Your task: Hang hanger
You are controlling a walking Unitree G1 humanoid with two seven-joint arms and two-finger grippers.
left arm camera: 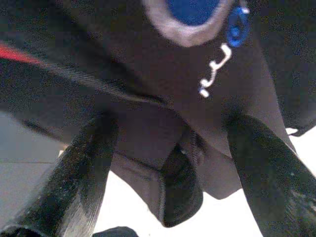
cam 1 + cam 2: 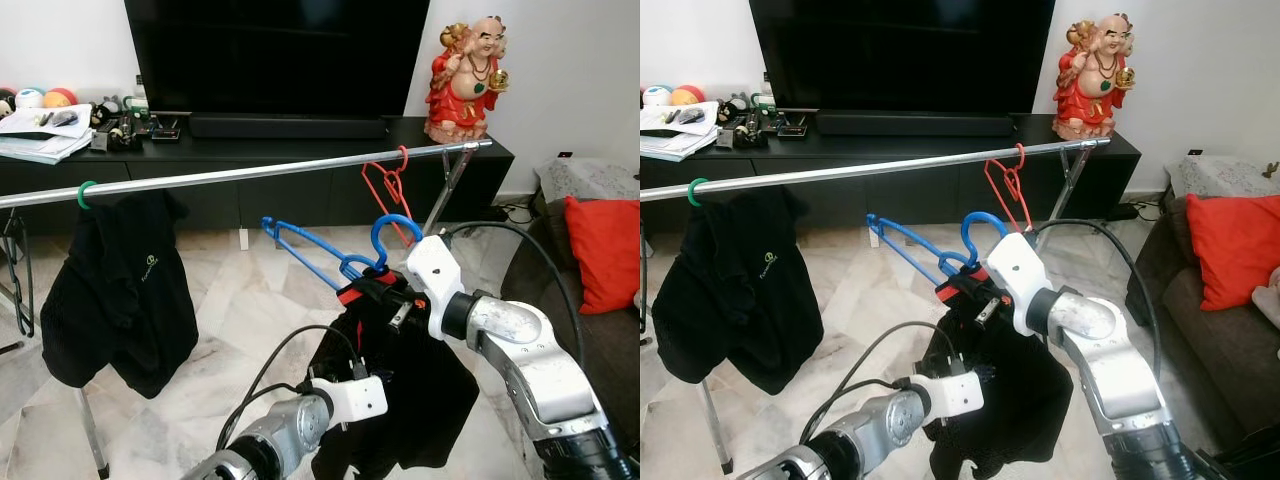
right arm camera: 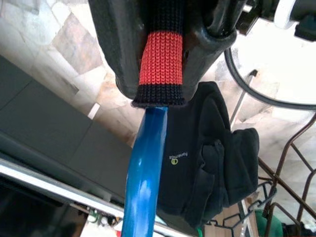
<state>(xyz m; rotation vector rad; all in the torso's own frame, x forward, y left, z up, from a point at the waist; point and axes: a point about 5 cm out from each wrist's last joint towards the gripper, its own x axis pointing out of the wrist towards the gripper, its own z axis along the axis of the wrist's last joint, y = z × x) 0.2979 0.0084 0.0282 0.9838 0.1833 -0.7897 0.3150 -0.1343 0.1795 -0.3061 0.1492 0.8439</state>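
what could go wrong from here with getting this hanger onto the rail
1. The blue hanger lies tilted in the right pincer, its hook below the rail; it may miss or knock the bar.
2. The red hanger hangs on the rail just above; the blue hook could snag it.
3. The black garment droops near the left pincer and could slide off.

A dark television stands on a long black surface against the white wall; a red-robed laughing figurine sits at its right end, papers and coloured balls at its left; a red cushion rests on a grey sofa; marble floor below.
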